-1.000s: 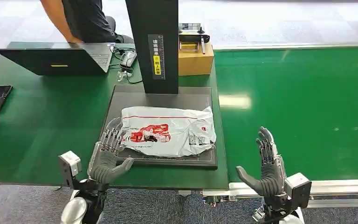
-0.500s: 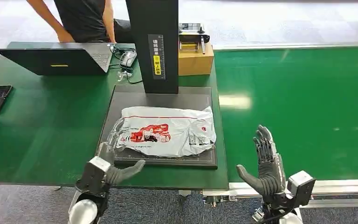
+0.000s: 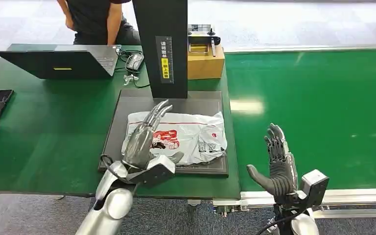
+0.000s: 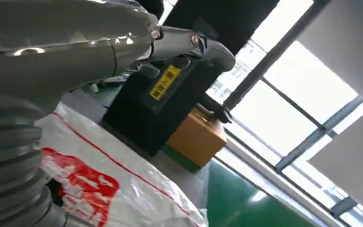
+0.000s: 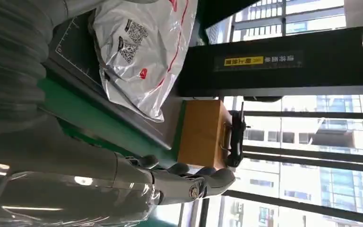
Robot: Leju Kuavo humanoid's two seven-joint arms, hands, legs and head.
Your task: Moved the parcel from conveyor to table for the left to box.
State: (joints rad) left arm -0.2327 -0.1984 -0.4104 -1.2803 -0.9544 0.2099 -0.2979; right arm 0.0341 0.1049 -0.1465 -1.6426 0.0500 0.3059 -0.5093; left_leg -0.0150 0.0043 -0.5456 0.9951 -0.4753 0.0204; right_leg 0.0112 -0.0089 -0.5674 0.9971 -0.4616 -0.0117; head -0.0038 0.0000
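Parcel lies on the black mat; left hand hovers at its 9 o'clock end, fingers apart. Right hand waits splayed at 4 o'clock. That slick plastic could easily slide away or crumple.

White, red-printed parcel lies flat on the black mat.

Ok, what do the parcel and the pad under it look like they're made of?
The parcel looks like a thin glossy plastic mailer: it is wrinkled, with shiny highlights. The pad under it looks like a rigid matte dark mat with a faint grid, possibly rubber or plastic.
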